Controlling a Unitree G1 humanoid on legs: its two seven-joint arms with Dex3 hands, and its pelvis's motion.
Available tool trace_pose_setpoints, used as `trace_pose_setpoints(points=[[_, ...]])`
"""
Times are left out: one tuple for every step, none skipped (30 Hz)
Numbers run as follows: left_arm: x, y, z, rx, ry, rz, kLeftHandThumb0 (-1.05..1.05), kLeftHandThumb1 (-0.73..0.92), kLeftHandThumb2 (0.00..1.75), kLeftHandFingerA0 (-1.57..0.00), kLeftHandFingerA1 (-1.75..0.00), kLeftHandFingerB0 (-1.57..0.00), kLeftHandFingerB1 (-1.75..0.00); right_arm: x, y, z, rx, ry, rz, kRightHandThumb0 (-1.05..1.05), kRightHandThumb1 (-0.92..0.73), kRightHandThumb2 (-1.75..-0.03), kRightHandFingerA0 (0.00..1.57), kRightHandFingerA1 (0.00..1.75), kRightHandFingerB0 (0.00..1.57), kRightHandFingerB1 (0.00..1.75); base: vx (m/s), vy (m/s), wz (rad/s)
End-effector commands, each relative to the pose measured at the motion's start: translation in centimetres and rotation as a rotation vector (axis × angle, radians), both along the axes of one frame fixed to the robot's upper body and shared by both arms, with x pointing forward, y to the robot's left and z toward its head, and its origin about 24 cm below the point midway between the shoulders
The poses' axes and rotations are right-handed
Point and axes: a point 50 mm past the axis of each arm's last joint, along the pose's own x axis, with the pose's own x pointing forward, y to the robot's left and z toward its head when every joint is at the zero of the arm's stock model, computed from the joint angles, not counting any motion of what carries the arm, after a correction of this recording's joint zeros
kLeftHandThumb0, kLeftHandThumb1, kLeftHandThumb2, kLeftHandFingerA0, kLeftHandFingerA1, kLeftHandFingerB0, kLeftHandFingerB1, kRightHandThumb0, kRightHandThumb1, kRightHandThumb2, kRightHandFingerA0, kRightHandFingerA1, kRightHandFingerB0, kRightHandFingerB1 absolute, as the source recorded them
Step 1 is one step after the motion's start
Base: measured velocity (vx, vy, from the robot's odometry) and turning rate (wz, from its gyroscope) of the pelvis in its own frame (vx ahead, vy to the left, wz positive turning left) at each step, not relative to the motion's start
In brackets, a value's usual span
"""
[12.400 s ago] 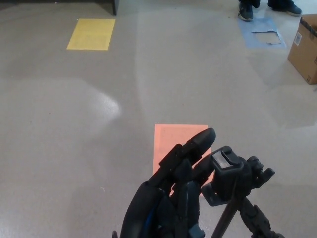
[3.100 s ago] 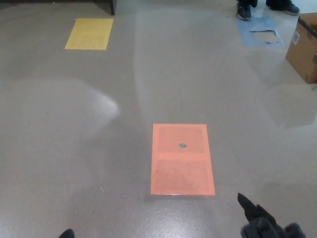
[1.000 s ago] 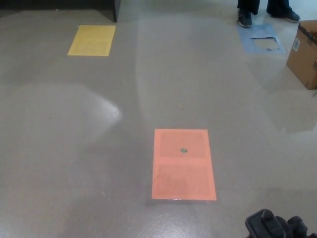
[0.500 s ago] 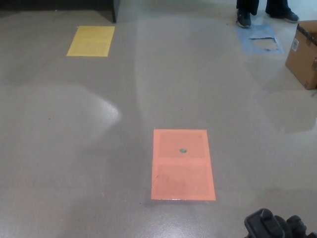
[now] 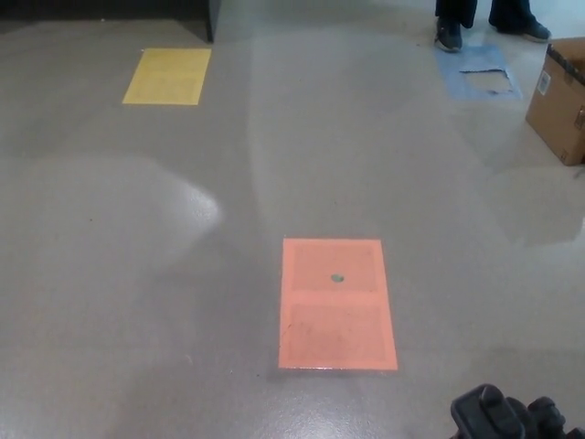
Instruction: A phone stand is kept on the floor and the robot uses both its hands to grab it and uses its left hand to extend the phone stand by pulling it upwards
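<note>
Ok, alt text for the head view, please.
Black top of the phone stand pokes in at the bottom right edge; no robot hand shows. An orange floor patch lies centre, a yellow patch upper left, a cardboard box right.

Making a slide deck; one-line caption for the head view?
Phone stand top at bottom edge, orange floor mat ahead, cardboard box far right.

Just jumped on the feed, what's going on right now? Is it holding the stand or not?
From the head view, neither hand shows, so nothing is visibly gripping the phone stand. Only its black top pokes in at the bottom right edge; the rest is out of frame, so I can't tell how far it is extended. The orange floor marker lies bare ahead, with a yellow marker far left, a cardboard box at right and a person's shoes at the top.
</note>
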Motion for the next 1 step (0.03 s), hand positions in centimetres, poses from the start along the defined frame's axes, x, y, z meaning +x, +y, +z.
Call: trace_pose_setpoints(points=[[0.46,0.16,1.83,0.151,-0.158,-0.168,-0.74,0.92,0.69,-0.19,-0.28,-0.2,-0.27,0.45,-0.04,1.04,-0.113,-0.114,0.055,-0.75,-0.68,-1.09,0.0,0.38,0.0,0.26,0.0,0.0,0.0]])
